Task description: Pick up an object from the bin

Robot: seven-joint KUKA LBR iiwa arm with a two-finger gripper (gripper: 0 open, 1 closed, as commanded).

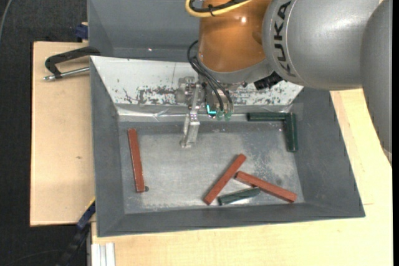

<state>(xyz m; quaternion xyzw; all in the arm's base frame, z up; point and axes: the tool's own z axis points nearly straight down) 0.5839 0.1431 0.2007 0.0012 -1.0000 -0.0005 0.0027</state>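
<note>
while the end effector hangs over bare bin floor at the back, we can't tell if it's spread or pinching. approach step, we reckon; next it needs shifting over the left red stick or right green bar.

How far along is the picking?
Nothing looks picked yet: the left red stick, the front heap of sticks and the right green piece lie on the bin floor. The gripper hangs low by the back wall, apart from them. Grasping and lifting remain.
</note>
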